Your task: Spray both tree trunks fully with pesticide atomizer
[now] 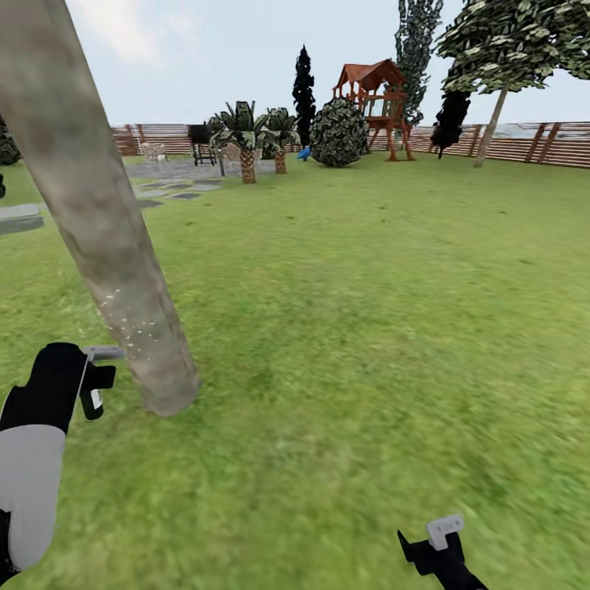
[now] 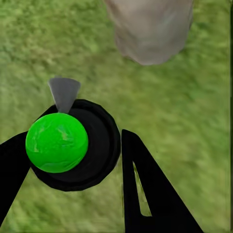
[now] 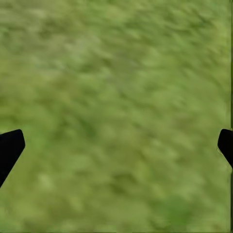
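You have the lawn (image 1: 352, 328) all around you: blurry green grass running back to a brown slatted fence (image 1: 524, 141), with open ground ahead and to the right of both claws. Far off by the fence stand a red wooden play tower (image 1: 374, 98), a round dark shrub (image 1: 338, 131), short palms (image 1: 246, 135) and a second tree (image 1: 500, 49) with a thin pale stem, all well apart from your arms. Grey stepping stones (image 1: 20, 217) lie beyond the trunk on the left.

The tree trunk (image 1: 90, 205) is the big thing close to you: a thick, smooth column of mottled grey-beige bark, leaning in the head view, its base meeting the grass just ahead of the left claw (image 1: 97, 378). Fine white specks dot the bark low down, right in front of the nozzle.

Your left claw is clenched on the pesticide atomizer (image 2: 73, 143): in the left wrist view the dark round body with its bright green spot sits between the two black fingers (image 2: 145, 189). Its grey spout (image 2: 64, 93) points at the trunk base (image 2: 150, 29); a strip of grass separates the two. Its long axis runs along the wrist camera's line of sight.

Your right claw (image 1: 438, 547) hangs low over bare grass, well to the right of the trunk, released: its black fingertips (image 3: 9, 145) stand wide apart with only grass between them.
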Tool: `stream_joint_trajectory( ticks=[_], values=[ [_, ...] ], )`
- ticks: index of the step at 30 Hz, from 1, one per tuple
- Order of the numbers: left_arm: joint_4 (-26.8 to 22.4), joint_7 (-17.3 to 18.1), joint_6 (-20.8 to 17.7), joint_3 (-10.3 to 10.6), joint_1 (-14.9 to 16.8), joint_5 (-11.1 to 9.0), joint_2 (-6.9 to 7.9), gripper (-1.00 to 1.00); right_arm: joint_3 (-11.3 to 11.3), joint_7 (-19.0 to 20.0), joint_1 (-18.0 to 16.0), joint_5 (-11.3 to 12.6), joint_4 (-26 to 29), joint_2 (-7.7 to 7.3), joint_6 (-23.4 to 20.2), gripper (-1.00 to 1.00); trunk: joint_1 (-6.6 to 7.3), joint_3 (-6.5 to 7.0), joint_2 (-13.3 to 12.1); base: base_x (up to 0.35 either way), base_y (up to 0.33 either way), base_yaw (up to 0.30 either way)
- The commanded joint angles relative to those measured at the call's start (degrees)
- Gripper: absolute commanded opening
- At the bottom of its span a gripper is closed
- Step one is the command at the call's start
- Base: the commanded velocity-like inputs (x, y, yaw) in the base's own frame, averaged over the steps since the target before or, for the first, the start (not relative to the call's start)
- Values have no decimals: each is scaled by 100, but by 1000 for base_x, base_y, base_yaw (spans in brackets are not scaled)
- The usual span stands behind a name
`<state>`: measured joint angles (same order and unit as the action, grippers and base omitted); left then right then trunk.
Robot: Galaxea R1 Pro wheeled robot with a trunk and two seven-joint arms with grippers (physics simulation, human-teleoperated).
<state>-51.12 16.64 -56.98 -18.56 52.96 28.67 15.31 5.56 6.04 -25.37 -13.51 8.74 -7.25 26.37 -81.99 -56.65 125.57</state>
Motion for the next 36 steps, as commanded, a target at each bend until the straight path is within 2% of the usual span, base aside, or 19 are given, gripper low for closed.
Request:
stream_joint_trajectory(
  ticks=[1, 17, 29, 36],
  values=[
    [-8, 58, -15, -9, 25, 66, -2, -100, 50, 38, -3, -29, -3, -1, 18, 100, -2, -5, 2, 288, -138, 2],
    [-12, 55, -24, -7, 74, 77, 17, -100, 50, 38, -3, -29, -3, 2, 18, 100, -2, -5, 2, 135, -242, 5],
    [-11, 50, -19, -7, 72, 86, 16, -100, 50, 38, -3, -29, -3, 4, 18, 100, -2, -5, 2, 160, -252, 249],
    [-8, 50, -19, -7, 67, 86, 8, -100, 50, 38, -3, -29, -3, 4, 18, 100, -2, -5, 2, 171, -246, 25]
  ],
)
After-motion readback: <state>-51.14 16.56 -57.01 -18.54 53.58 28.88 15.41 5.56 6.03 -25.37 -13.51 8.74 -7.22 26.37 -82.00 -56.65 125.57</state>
